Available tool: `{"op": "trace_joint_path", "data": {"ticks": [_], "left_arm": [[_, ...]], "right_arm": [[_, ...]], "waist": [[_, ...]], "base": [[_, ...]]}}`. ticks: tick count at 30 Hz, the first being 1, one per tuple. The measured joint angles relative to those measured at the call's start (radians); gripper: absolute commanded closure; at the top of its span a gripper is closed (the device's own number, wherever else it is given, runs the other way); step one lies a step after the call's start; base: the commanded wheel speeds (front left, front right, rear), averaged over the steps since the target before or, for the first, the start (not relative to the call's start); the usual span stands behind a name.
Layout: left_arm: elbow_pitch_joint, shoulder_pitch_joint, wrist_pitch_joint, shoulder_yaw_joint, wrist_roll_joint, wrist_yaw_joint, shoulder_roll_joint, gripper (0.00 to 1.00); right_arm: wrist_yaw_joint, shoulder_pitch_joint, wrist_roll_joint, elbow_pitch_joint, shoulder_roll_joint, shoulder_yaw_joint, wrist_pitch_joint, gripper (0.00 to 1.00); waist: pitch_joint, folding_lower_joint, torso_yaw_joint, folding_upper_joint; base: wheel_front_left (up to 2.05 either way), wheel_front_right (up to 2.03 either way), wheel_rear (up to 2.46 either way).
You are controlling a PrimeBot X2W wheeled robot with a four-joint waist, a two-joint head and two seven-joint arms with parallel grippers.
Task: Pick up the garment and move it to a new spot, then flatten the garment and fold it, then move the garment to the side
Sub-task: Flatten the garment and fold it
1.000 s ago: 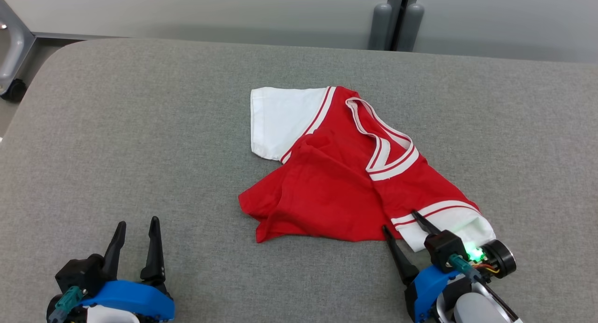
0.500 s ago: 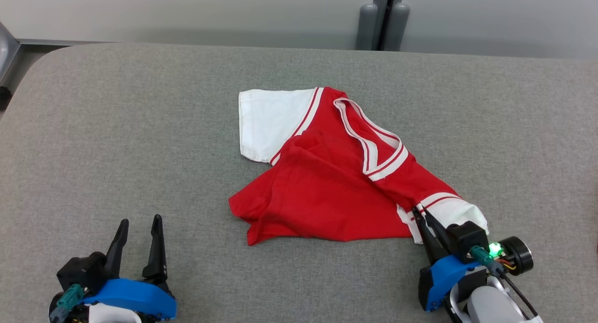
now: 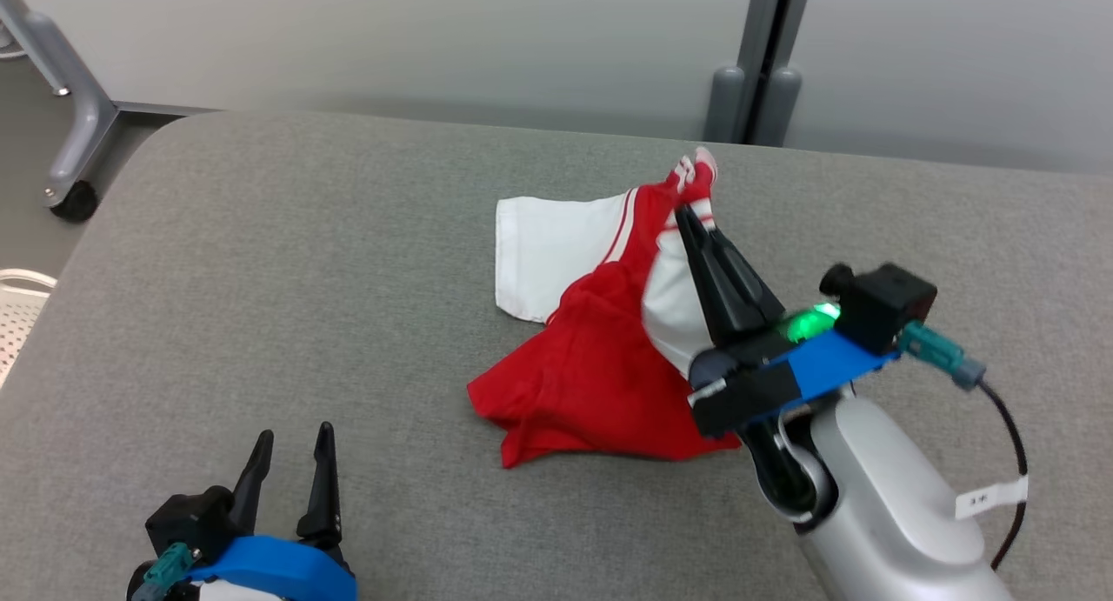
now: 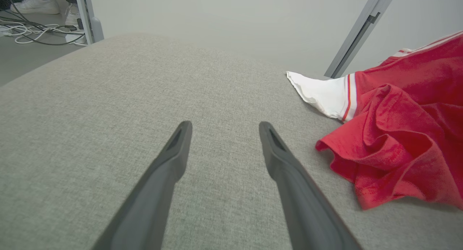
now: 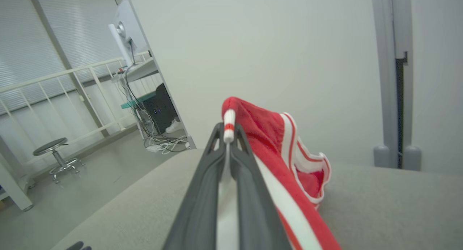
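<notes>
On the grey fabric worktop point(image 3: 261, 279), a red-and-white cotton shirt point(image 3: 591, 383) is pinched by the right gripper's point(image 3: 687, 214) fingers and partly hidden behind them. Fingers of the left gripper point(image 3: 296, 433) are spread.

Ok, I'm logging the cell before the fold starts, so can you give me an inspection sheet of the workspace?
Surface: grey fabric-covered table, rounded corner.
Job's things: red shirt with white sleeves, crumpled, one part raised off the table, rest lying on it.
Clutter: nothing seen.
Grippers: right gripper shut on the shirt's striped edge; left gripper open over bare table, apart from the shirt.
Cables: black cable on the right arm; loose cables on the floor beyond the table.
Surroundings: pale wall, grey post, stool, white railing, a person's shoes.
</notes>
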Motion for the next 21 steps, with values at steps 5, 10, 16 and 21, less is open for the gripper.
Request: {"op": "trace_joint_path", "data": {"ticks": [5, 10, 16, 21], "left_arm": [[0.02, 0.004, 0.0, -0.015, 0.008, 0.0, -0.011, 0.0], [0.034, 0.02, 0.0, -0.008, 0.016, 0.0, -0.016, 0.0], [0.034, 0.034, 0.0, 0.016, 0.025, 0.0, -0.03, 0.0], [0.019, 0.026, 0.0, 0.01, 0.024, 0.0, -0.02, 0.0]], "right_arm": [[0.0, -0.187, 0.234, -0.105, 0.003, 0.082, 0.0, 1.0], [0.0, -0.307, 0.304, -0.095, 0.003, -0.045, 0.0, 1.0], [0.0, -0.227, 0.143, 0.054, 0.001, -0.31, 0.0, 1.0], [0.0, -0.04, -0.074, 0.273, 0.001, -0.54, 0.001, 0.0]], "waist": [[-0.023, 0.0, 0.046, -0.0001], [-0.038, 0.0001, 0.06, -0.0001], [-0.033, 0.0, 0.018, -0.0001], [-0.008, 0.0, -0.028, -0.0001]], "base": [[0.0, 0.0, 0.0], [0.0, 0.0, 0.0], [0.0, 0.0, 0.0], [0.0, 0.0, 0.0]]}}
